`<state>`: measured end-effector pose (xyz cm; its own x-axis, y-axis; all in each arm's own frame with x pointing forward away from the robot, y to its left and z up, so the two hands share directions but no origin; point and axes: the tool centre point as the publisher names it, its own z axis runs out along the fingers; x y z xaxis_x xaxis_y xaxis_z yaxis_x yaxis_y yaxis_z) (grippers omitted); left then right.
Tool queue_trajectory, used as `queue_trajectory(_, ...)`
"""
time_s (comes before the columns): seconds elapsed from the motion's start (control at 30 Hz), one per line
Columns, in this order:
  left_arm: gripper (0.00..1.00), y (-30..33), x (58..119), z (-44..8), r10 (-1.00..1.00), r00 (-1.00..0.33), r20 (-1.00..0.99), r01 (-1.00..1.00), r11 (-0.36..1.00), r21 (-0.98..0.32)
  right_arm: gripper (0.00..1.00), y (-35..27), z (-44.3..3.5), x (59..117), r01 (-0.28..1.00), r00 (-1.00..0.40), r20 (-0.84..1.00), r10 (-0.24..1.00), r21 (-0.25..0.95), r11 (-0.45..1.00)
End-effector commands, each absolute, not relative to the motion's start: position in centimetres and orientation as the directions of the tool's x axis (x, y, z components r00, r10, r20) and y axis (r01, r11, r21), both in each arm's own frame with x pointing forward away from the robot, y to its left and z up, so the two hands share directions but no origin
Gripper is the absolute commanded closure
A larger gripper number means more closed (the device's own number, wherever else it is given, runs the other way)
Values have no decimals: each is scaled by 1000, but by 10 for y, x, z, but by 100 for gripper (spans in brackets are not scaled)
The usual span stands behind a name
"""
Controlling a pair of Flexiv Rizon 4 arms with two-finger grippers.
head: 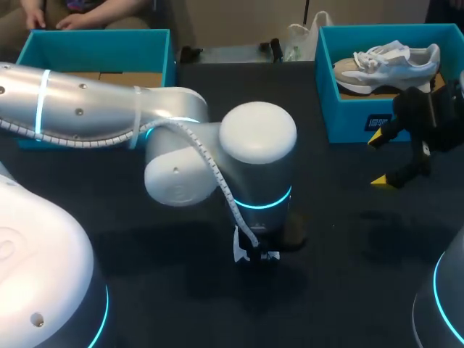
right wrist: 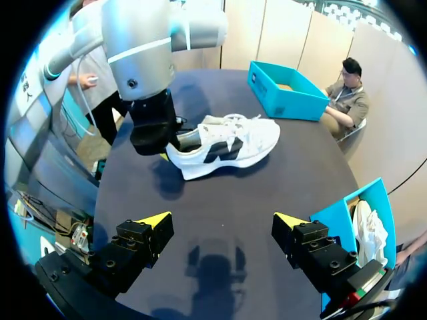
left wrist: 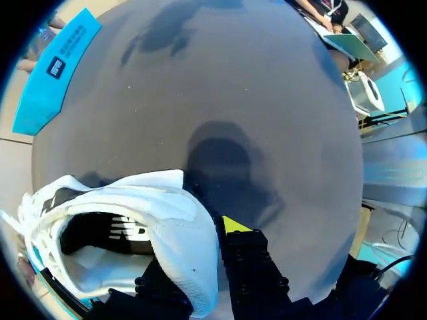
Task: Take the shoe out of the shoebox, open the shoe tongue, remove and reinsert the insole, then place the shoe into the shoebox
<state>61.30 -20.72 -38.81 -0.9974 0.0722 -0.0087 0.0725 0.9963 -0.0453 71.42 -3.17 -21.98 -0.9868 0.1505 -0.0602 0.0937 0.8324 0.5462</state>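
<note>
- sneaker (right wrist: 227,143) out of shoebox (head: 362,119) (table's 10 o'clock), step 1 done
- left gripper (left wrist: 197,257) pinching its heel, right gripper (right wrist: 223,223) spread, empty
- tongue, insole, reboxing prob left

From above, the left arm (head: 257,156) covers its own tool (right wrist: 167,150) and the shoe (left wrist: 167,227) on the bench (head: 167,297) (a white scrap (head: 243,250) beneath is too small to tell), while at that wrist the shoe's heel wall hides one fingertip and the rim cuts off its laced end.
</note>
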Motion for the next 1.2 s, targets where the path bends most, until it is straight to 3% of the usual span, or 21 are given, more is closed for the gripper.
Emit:
queue_trajectory(0.03, 100, -189, 612, -362, 97, -995, 13, 96, 992, -83, 0, -31, -220, 714, 95, -986, -61, 152, 544, 834)
queue_trajectory(0.43, 100, -176, 608, -288, 324, -937, 127, 320, 946, -52, 0, -31, -220, 714, 95, -986, -61, 152, 544, 834)
queue_trajectory(1.2, 100, -148, 629, -168, 451, -869, 203, 458, 889, -16, 0, -31, -220, 714, 95, -986, -61, 152, 544, 834)
